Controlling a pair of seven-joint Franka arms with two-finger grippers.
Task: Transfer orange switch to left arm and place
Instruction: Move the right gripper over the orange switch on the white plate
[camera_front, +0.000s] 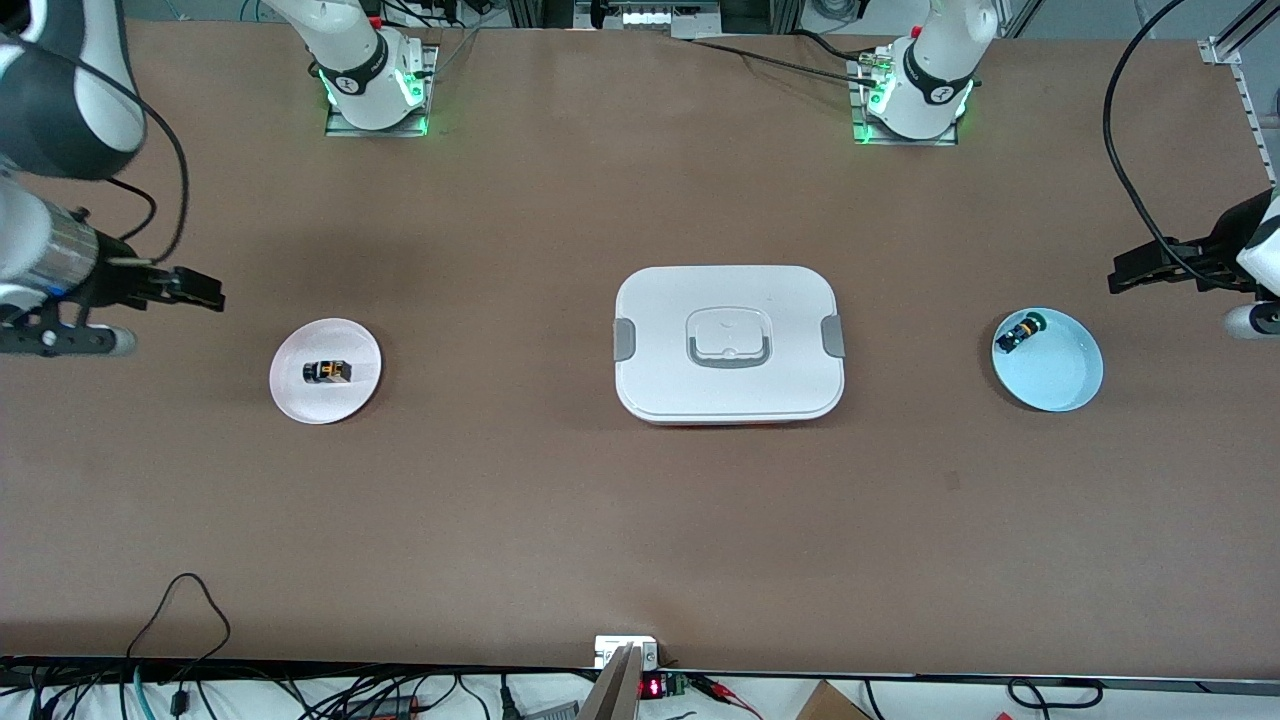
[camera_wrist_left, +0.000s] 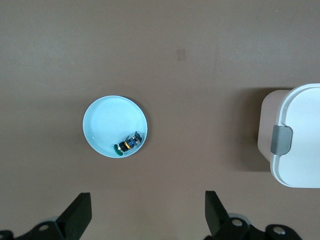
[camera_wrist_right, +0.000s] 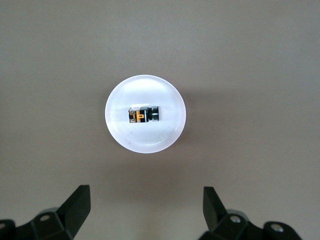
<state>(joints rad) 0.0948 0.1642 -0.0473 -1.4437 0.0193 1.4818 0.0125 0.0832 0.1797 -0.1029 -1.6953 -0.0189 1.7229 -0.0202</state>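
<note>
You see the whole table only from the front view: the box sits at the centre, lid on, grey clips at its 3 and 9 o'clock ends. From the box, the white plate lies at 9 o'clock toward the right arm's end, and the pale blue plate at 3 o'clock toward the left arm's end.

The right wrist view gives you what the front view only hints at: the orange switch lies on its side at the middle of the white plate, orange face up, clear of the rim. In the front view the switch is a small dark speck.

The left wrist view shows the black part with a green-yellow tip against the blue plate's rim; only one end and one clip of the box show there, the rest cut off.

The right gripper hangs over bare table beside the white plate, fingers spread wide and empty. The left gripper hangs over table beside the blue plate, likewise spread and empty. In the front view both grippers sit at the picture's edges, their arms partly cut off.

Bare brown table surrounds both plates and the box, with wide room at 6 and 12 o'clock of the box.
</note>
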